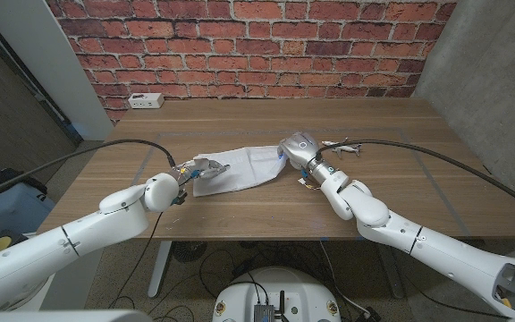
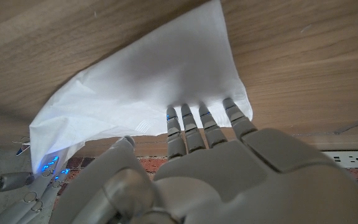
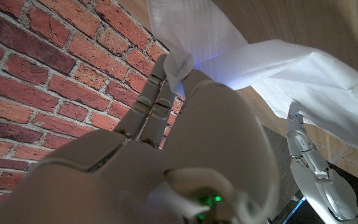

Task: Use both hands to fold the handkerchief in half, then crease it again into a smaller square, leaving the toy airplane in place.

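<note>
— How far along is it?

— I'd judge mid-first-fold. On the wooden table (image 1: 401, 192) the white handkerchief (image 1: 240, 170) lies near the middle as a long, rumpled band, so the halving looks begun but not squared off, and the second crease into a small square is still to do.

— And the hands?

— The right hand (image 1: 299, 148) has the cloth's end bunched between its fingers, lifted a little off the wood. The left hand (image 1: 197, 169) sits at the opposite end, fingers (image 2: 207, 124) stretched onto the fabric; whether the thumb pinches underneath I cannot tell.

— The airplane?

— A small pale shape, probably the toy airplane (image 1: 347, 148), lies just to the right of the right hand (too small to be sure).

— Any writing?

— None readable. The white power strip (image 1: 145, 101) at the far left corner shows no legible label.
</note>
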Motion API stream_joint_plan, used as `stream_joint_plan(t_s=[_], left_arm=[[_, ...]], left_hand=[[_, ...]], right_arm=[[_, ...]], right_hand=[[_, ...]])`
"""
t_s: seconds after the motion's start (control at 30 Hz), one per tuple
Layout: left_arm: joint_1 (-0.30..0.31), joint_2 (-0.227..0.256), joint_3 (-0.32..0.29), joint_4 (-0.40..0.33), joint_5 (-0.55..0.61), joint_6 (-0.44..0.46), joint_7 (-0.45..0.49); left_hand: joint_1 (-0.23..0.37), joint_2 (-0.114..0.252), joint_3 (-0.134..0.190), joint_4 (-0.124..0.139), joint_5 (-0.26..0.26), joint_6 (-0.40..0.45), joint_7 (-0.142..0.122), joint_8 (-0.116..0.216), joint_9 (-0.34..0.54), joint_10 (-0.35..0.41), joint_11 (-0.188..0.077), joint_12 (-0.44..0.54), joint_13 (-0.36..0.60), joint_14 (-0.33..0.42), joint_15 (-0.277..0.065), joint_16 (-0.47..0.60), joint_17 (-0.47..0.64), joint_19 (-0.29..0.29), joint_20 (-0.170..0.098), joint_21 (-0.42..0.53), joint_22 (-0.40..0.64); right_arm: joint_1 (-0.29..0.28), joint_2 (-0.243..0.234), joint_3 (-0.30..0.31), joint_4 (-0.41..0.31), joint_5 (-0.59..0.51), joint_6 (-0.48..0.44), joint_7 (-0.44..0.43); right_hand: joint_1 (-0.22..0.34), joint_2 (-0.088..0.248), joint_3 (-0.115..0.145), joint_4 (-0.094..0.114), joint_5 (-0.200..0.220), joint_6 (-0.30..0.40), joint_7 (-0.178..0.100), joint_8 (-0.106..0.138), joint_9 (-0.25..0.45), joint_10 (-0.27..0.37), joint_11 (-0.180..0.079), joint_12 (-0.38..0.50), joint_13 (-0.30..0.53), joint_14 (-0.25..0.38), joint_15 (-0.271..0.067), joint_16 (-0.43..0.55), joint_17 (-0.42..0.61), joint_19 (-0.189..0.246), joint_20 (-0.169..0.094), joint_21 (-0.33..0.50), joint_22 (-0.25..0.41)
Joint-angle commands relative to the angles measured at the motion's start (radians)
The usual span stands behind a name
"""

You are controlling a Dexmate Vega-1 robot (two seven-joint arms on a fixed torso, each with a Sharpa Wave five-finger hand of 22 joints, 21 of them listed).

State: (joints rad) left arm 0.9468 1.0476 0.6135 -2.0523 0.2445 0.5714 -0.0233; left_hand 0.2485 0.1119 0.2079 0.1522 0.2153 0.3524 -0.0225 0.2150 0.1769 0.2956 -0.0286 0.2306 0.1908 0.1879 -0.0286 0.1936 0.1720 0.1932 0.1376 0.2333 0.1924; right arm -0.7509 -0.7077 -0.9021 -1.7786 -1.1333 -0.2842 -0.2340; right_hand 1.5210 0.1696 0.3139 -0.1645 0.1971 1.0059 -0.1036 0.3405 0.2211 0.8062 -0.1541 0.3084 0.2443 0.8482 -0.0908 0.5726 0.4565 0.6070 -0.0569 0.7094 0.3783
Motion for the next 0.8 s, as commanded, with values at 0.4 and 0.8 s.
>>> stream_joint_plan(t_s=[0.4, 0.8], left_arm=[[-0.028, 0.004, 0.029, -0.001, 0.002, 0.044, -0.068], [-0.018, 0.008, 0.023, -0.001, -0.008, 0.032, -0.053]], left_hand=[[-0.019, -0.013, -0.012, -0.003, 0.008, 0.016, 0.002, 0.002, 0.002, 0.013, 0.008, 0.006, 0.001, 0.017, 0.004, 0.001, 0.003, 0.017, -0.001, 0.010, 0.003], [-0.025, -0.020, -0.018, -0.005, 0.009, 0.012, 0.001, -0.004, 0.002, 0.018, 0.012, 0.005, 0.001, 0.019, 0.006, -0.001, 0.003, 0.020, -0.002, 0.010, 0.003]], right_arm=[[0.140, -0.026, -0.013, 0.024, -0.141, 0.212, 0.044], [0.219, -0.011, -0.040, 0.034, -0.214, 0.319, 0.067]], right_hand=[[0.021, -0.004, -0.006, 0.005, 0.005, 0.008, 0.015, -0.004, 0.008, 0.014, -0.004, -0.007, 0.011, 0.028, -0.149, -0.003, 0.018, -0.019, -0.158, 0.051, 0.022], [0.024, -0.006, -0.009, 0.006, 0.004, 0.013, 0.013, -0.006, 0.009, 0.019, -0.006, -0.011, 0.016, 0.039, -0.148, -0.004, 0.028, -0.030, -0.157, 0.083, 0.032]])
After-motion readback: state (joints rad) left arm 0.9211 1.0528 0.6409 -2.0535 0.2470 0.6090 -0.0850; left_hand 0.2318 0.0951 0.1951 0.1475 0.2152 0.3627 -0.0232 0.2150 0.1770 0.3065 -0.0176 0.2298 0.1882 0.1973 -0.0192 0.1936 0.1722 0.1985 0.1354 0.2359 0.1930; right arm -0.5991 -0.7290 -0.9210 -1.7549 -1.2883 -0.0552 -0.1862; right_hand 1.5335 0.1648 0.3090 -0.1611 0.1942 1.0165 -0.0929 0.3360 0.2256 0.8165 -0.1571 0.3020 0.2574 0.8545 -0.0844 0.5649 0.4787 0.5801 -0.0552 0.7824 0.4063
